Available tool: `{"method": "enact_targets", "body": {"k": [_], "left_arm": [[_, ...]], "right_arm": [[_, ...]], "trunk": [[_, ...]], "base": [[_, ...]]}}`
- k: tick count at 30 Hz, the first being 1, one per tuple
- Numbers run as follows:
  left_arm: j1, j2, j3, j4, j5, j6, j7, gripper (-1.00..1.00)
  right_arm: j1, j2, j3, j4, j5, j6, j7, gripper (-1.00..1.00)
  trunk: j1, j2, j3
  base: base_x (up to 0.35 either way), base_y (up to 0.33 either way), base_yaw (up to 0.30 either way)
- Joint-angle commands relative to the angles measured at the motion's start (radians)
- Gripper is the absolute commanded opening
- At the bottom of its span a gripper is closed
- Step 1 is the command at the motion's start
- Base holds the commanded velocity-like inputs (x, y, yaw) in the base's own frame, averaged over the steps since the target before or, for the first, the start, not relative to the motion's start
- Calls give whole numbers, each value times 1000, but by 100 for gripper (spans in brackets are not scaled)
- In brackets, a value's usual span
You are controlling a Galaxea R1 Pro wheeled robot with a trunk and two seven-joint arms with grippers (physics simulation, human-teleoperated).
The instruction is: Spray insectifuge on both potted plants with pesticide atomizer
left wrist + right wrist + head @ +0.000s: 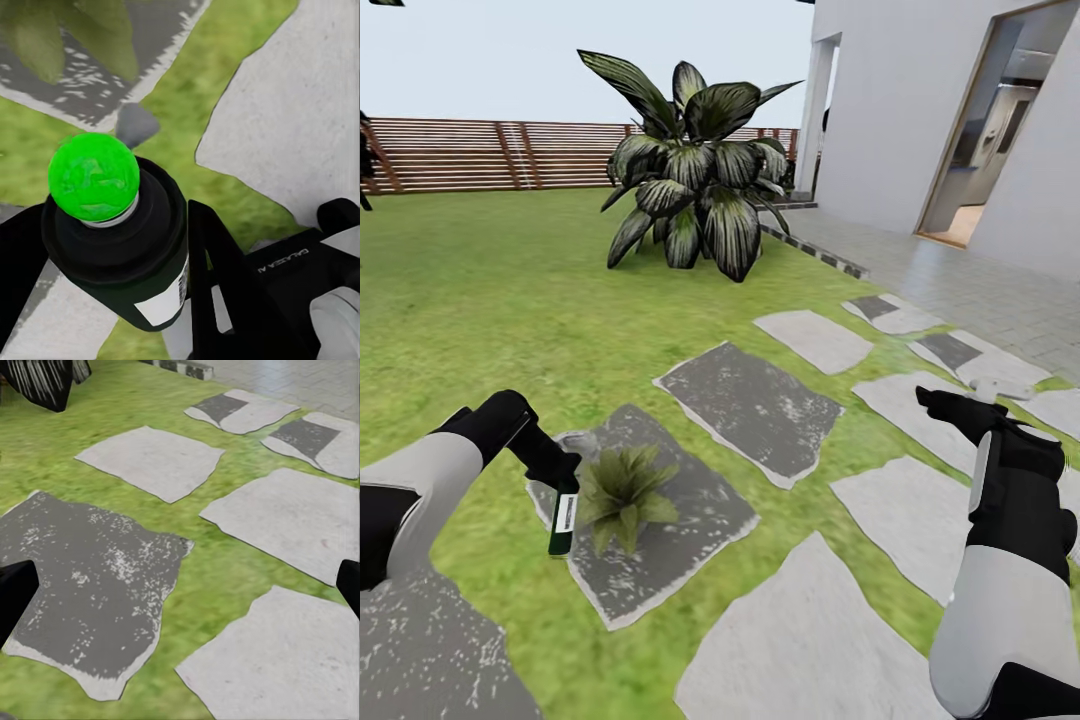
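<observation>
My left gripper (563,472) is shut on the pesticide atomizer (564,515), a dark bottle with a white label, held tilted downward. It hangs right beside a potted plant (622,495), a low green rosette on a dark stepping stone (660,560). In the left wrist view the atomizer (112,240) sits between my black fingers (221,285); its round top (94,176) shows bright green, with blurred plant leaves (67,37) beyond it. My right gripper (938,400) hovers open over the stones at the right, empty (180,589). The second potted plant is out of view.
A big striped-leaf plant (690,170) stands on the grass ahead. Grey stepping stones (750,405) run toward a paved patio (960,280) and the white house (900,110) with an open doorway (1000,130). A brown slatted fence (480,155) closes the lawn.
</observation>
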Motion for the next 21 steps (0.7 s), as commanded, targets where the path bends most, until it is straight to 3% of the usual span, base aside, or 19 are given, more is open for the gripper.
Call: {"method": "enact_targets", "body": {"k": [1,13,21], "left_arm": [[0,1,-3,-2,-6,6,-8,-100],[38,1,-7,-3,-6,6,-4,-100],[64,1,-7,-4,-7,6,-4,-100]], "right_arm": [[-1,0,-1,-2,10,3,9,100],[-1,0,-1,-1,10,3,9,100],[-1,0,-1,-1,12,3,9,100]], "trunk": [[0,0,-1],[0,0,-4],[0,0,-5]], "base": [[285,148,-27],[48,21,-225],[0,0,-40]]}}
